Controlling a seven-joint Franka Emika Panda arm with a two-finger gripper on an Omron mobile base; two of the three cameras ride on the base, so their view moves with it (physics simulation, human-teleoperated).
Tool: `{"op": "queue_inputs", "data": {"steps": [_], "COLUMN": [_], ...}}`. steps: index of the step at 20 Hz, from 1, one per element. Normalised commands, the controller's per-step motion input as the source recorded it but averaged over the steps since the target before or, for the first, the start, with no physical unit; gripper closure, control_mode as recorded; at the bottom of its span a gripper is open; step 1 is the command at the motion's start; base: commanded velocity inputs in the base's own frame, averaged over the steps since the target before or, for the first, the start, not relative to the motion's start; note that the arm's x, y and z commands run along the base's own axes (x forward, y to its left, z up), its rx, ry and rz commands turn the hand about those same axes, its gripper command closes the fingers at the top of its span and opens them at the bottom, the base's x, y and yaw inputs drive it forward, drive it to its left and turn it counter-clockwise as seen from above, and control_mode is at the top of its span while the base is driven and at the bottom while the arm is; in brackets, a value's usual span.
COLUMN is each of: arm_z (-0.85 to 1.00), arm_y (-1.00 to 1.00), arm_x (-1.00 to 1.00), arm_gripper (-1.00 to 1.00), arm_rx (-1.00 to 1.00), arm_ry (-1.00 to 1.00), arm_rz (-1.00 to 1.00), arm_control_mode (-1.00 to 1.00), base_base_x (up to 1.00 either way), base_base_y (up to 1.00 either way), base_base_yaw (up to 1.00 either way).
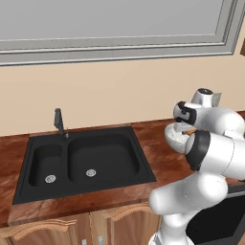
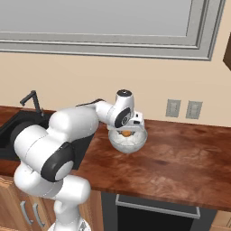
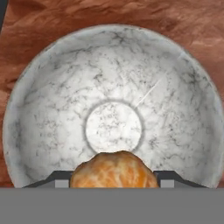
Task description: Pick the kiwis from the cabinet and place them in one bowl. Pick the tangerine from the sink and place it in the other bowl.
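Note:
My gripper [image 3: 113, 180] is shut on the tangerine [image 3: 114, 168], a small bright orange fruit held between the two fingertips [image 3: 59, 178]. It hangs just over the whitish marbled bowl [image 3: 43, 87], which has nothing else inside. From the right base view the tangerine [image 2: 127, 133] sits under the gripper [image 2: 129, 128] at the level of the bowl's rim [image 2: 128, 144]. The same bowl [image 1: 173, 138] stands on the counter right of the black double-basin sink [image 1: 86, 158]. The kiwis are out of view.
A slim black faucet [image 1: 59, 122] rises behind the sink. The reddish-brown countertop [image 2: 180, 158] runs right of the bowl, with two wall outlets [image 2: 182, 108] above it. My own white arm [image 1: 215, 153] covers part of the counter. A window frame [image 1: 119, 48] spans the wall.

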Motion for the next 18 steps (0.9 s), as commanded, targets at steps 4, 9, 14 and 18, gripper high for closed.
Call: {"op": "queue_inputs", "data": {"steps": [4,9,14,18], "arm_z": [-0.32,-0.3,-0.23,-0.16], "arm_y": [0.0,0.0,0.0,0.0], "arm_x": [0.06,0.07,0.08,0.05], "arm_gripper": [1.0,1.0,1.0,1.0], "arm_rx": [0.0,0.0,0.0,0.0], "arm_ry": [0.0,0.0,0.0,0.0], "arm_rz": [0.0,0.0,0.0,0.0], "arm_control_mode": [-1.0,-1.0,-1.0,-1.0], "base_base_x": [0.0,0.0,0.0,0.0], "base_base_y": [0.0,0.0,0.0,0.0], "base_base_yaw": [0.0,0.0,0.0,0.0]}}
